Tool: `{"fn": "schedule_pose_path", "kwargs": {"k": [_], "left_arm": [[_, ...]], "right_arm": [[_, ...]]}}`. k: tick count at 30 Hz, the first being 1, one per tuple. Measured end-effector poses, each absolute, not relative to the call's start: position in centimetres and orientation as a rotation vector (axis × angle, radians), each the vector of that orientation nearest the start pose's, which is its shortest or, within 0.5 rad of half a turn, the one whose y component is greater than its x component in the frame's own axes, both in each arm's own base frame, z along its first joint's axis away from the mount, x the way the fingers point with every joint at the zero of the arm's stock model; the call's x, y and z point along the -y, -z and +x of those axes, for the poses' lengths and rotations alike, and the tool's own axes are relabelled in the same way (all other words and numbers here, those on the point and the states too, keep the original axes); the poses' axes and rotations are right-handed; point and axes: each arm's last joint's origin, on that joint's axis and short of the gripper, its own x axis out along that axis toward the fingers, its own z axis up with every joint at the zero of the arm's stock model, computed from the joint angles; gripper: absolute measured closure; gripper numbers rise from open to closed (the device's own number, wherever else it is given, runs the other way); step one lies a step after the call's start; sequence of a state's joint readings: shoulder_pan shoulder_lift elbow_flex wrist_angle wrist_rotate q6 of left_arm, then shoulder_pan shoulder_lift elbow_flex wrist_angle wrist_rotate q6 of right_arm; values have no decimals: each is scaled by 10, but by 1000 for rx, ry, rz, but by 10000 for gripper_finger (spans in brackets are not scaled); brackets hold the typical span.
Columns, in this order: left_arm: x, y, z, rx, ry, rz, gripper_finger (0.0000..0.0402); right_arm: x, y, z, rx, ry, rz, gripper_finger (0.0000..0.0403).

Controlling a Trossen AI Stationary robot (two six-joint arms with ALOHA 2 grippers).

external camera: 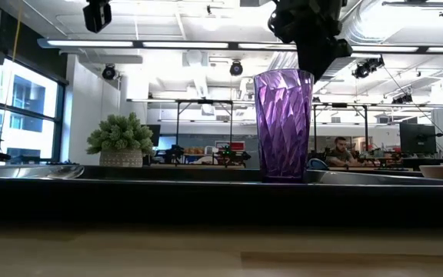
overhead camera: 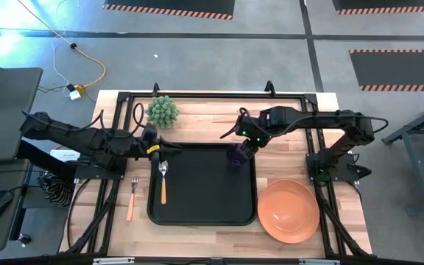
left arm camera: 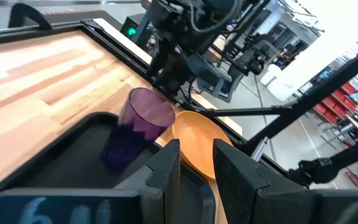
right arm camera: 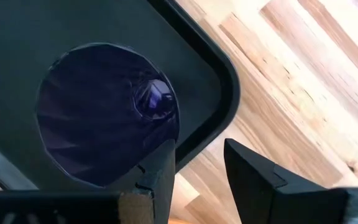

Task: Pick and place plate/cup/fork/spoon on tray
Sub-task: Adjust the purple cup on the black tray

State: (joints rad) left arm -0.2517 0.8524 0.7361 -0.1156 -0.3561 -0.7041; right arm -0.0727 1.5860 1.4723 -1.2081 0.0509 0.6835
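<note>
The purple cup (overhead camera: 235, 156) stands upright on its base in the far right corner of the black tray (overhead camera: 205, 217). My right gripper (right arm camera: 197, 149) hangs open just above it and points steeply down, with one finger over the cup's rim and the other outside it. The spoon (overhead camera: 163, 180) lies on the tray's left part. To the left of the tray, the fork (overhead camera: 132, 199) lies on the table. The orange plate (overhead camera: 289, 211) rests on the table by the tray's near right corner. My left gripper (overhead camera: 155, 147) is open and empty at the tray's far left corner. My right gripper comes from above. One finger (right arm camera: 157, 171) shows over the cup's rim (right arm camera: 173, 134). Nothing lies in the gap between the fingers. I cannot tell whether that finger touches the rim.
A spiky green plant (overhead camera: 163, 110) in a pot stands on the table beyond the tray's far left corner. A black frame runs along the table's edges. Bare wood shows at the far side and around the plate.
</note>
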Motion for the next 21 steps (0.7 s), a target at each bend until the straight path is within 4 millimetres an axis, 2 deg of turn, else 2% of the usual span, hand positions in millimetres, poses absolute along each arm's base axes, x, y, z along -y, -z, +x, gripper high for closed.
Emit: {"fn": "schedule_pose_path", "kwargs": {"k": [17,21], "left_arm": [[27,-312,187,-156,-232,-655,316],[27,-312,187,-156,-232,-655,316]], "right_arm": [[24,-304,303,-1196,520,574,272],[24,-299,307,-1215,524,571,272]]}}
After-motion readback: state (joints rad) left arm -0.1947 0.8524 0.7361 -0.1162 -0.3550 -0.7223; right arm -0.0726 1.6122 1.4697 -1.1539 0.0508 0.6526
